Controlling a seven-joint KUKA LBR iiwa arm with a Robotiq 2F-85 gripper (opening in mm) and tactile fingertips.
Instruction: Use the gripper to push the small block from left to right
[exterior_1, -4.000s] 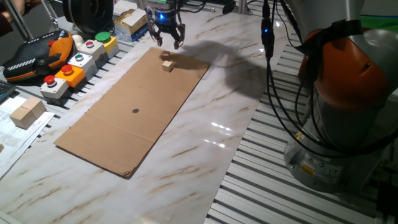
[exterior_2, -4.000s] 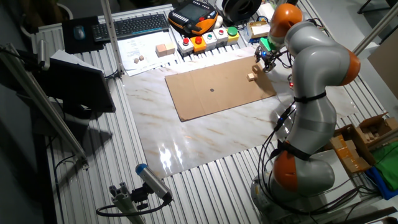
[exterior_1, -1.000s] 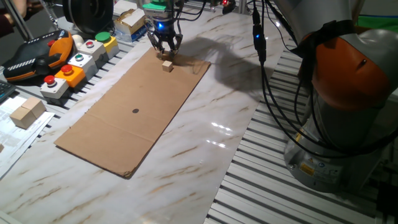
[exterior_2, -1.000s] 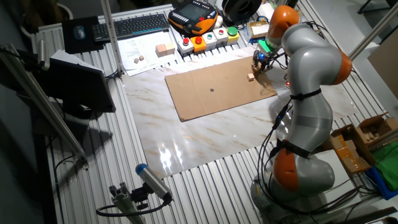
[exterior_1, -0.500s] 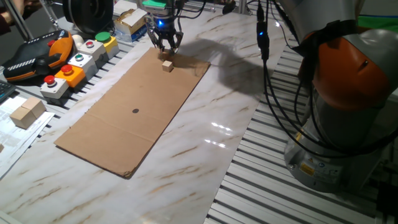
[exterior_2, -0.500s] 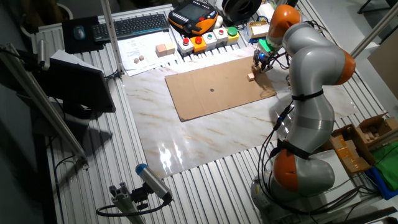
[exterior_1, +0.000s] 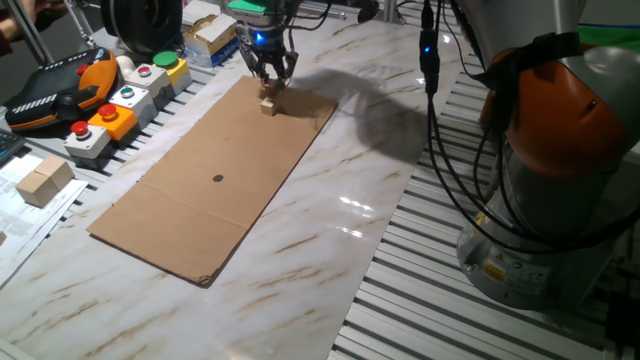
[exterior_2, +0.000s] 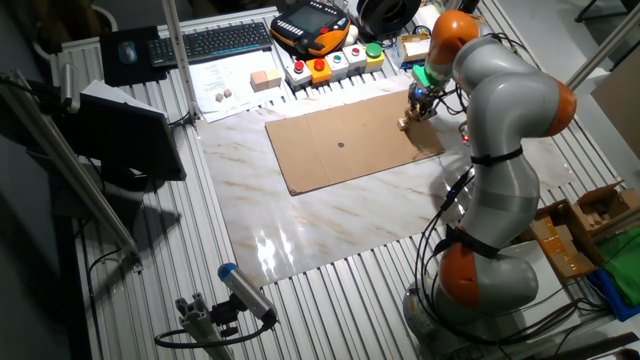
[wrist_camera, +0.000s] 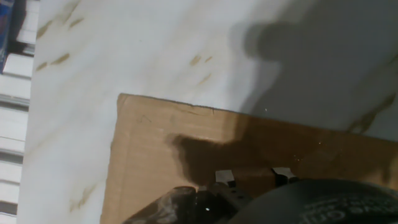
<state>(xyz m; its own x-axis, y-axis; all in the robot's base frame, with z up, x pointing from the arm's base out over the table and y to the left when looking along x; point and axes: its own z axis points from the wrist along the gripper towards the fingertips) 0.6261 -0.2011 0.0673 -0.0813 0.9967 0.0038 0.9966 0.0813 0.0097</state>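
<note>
Here the gripper (exterior_1: 271, 80) touches the small block (exterior_1: 268, 103); fingers near-closed, gripping it.

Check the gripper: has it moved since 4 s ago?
Yes. The gripper has dropped from above the cardboard sheet's far edge down onto the small block.

Your gripper (exterior_1: 270, 72) has open cardboard (exterior_1: 215, 180) toward the near end. Button boxes (exterior_1: 130, 95) crowd the table's (exterior_1: 330, 250) far edge
</note>
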